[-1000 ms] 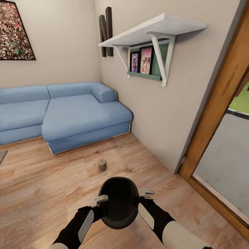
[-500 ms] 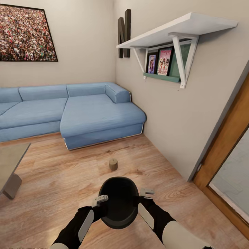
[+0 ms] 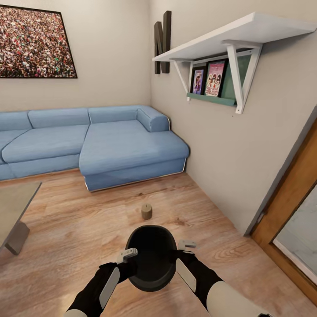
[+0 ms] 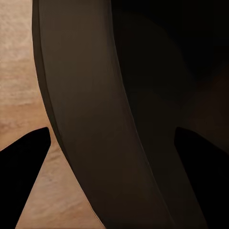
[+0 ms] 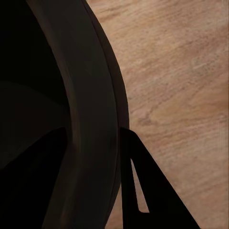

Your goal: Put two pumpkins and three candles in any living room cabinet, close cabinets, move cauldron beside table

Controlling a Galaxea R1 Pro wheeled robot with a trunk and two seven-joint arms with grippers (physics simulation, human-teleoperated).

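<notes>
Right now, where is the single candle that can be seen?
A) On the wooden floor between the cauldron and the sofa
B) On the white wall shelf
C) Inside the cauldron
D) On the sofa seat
A: the candle stands upright on the wooden floor, beyond the cauldron and short of the blue sofa.

One legible sign: a large dark brown block letter "N" (image 3: 162, 42), a free-standing wooden-looking capital mounted on the beige wall at the 12 o'clock position of the head view, directly above the far end of the white bracketed wall shelf (image 3: 229, 37). Two pink-and-purple framed picture covers (image 3: 208, 79) stand on the green ledge under that shelf, at 1 o'clock; any lettering on them is too small to read. No other text, label, brand or number can be read
</notes>
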